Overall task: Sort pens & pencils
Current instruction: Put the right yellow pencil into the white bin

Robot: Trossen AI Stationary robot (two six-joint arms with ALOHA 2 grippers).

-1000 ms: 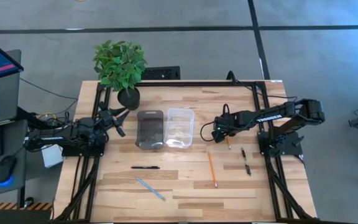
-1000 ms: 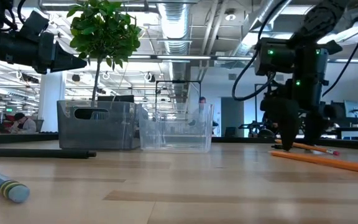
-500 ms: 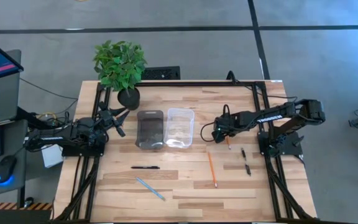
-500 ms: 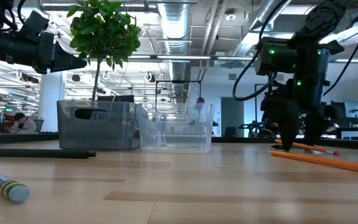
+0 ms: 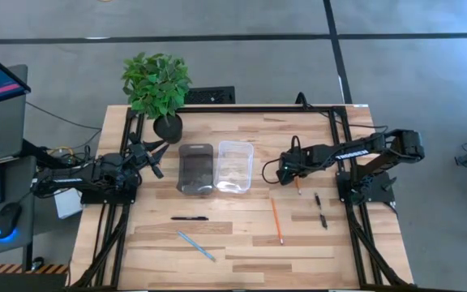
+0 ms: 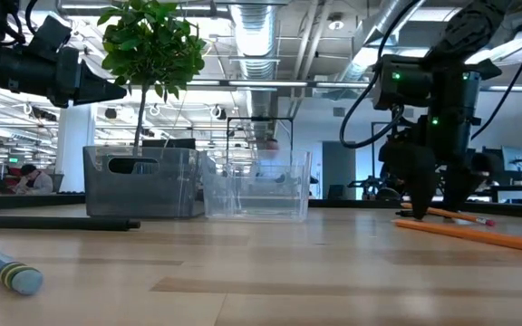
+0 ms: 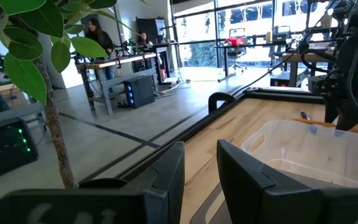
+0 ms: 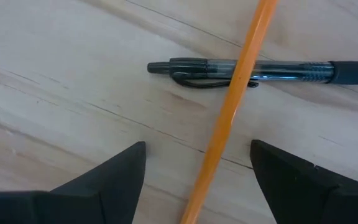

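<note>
The right gripper (image 8: 197,168) stood open over an orange pencil (image 8: 229,118) that lay across a black pen (image 8: 253,70), right of the clear tray (image 5: 235,166). Neither finger touched the pencil. A second orange pencil (image 5: 276,221), another pen (image 5: 189,218) and a blue pencil (image 5: 195,246) lay nearer. The left gripper (image 7: 197,165), partly open and empty, waited left of the grey tray (image 5: 195,169).

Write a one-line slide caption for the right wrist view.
Right hand, fingers open, straddles an orange pencil lying across a black pen on the wooden table.
</note>
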